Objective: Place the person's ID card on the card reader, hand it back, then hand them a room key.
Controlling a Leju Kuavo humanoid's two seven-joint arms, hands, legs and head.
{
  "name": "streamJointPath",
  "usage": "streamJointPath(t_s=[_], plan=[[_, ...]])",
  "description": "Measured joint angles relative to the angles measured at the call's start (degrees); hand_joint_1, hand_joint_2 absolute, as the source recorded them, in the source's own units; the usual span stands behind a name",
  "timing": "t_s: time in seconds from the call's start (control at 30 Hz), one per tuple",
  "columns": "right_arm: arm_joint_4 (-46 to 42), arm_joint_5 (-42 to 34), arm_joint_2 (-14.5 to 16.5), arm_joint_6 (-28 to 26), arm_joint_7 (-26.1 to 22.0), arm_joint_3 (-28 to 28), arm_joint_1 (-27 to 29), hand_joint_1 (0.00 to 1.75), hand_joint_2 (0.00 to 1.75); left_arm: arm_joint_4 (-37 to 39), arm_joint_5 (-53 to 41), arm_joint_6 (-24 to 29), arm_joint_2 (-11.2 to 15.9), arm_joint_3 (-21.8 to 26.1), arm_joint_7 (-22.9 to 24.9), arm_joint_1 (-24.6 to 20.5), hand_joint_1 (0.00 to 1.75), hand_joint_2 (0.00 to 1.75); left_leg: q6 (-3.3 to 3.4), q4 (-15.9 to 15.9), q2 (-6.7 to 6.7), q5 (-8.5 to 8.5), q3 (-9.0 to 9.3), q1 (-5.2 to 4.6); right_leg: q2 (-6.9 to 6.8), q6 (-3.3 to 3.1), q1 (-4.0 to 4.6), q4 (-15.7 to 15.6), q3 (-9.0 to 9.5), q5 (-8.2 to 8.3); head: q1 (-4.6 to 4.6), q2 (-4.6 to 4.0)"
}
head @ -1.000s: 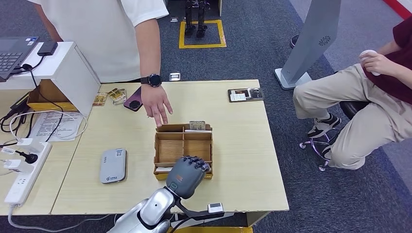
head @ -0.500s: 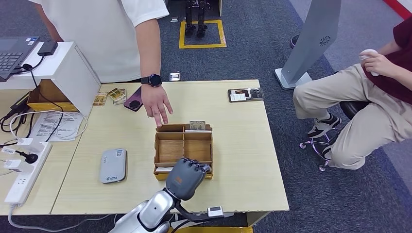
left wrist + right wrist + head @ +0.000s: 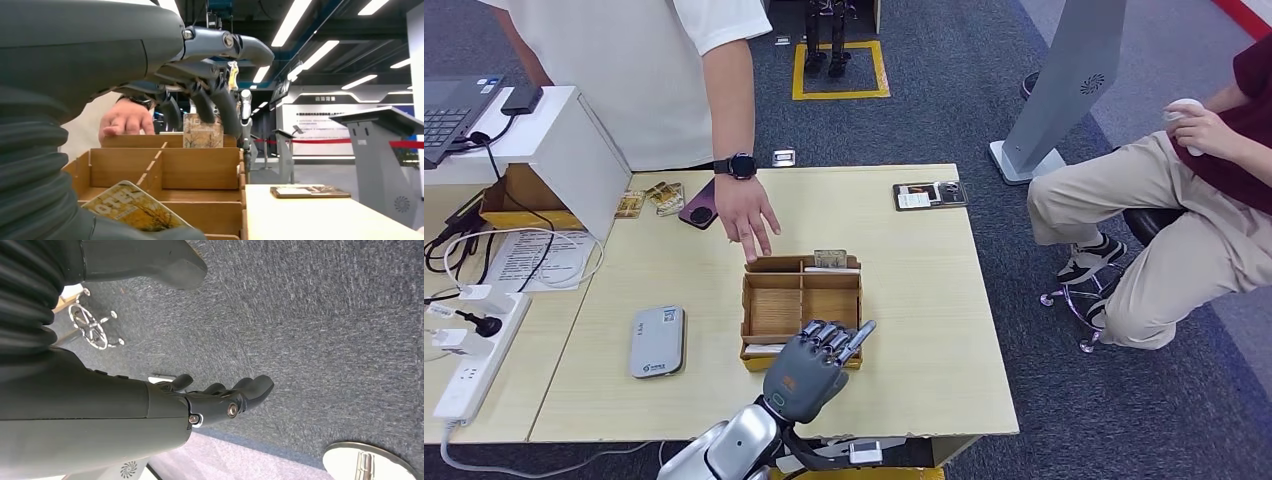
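Now the left hand (image 3: 809,362) has spread its fingers (image 3: 856,340) above the wooden organizer (image 3: 802,302).

We see a pale matt wood-grain table (image 3: 914,290), a plain wooden organiser box (image 3: 802,300), rough grey carpet (image 3: 944,110), and our left hand (image 3: 809,362) in matt grey plastic.

A showroom or lab hall set up as a reception desk: grey carpet (image 3: 944,110), ceiling strip lights (image 3: 320,52), a standing kiosk (image 3: 1069,85), a laptop (image 3: 452,112), and a light wooden table (image 3: 924,290).
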Motion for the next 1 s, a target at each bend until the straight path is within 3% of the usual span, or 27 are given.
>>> streamJointPath(t_s=[0.73,1.0], plan=[[0.02,-0.04,-0.01,-0.02,0.04,0.0,0.0,0.0,1.75,-4.12,-2.48,0.09,-0.55,6.11,-2.32,2.92,0.0,1.75,0.0,0.0,0.0,0.0,0.0,0.0,0.0,0.0,0.0,0.0,0.0,0.0,0.01,0.0],[0.13,-0.38,0.01,-0.15,0.11,0.0,0.0,0.0,1.75,-3.88,-2.96,0.08,-1.4,7.99,-0.16,3.17,0.0,1.75,0.0,0.0,0.0,0.0,0.01,0.0,-0.01,0.0,0.0,0.0,0.0,0.0,0.01,0.0]])
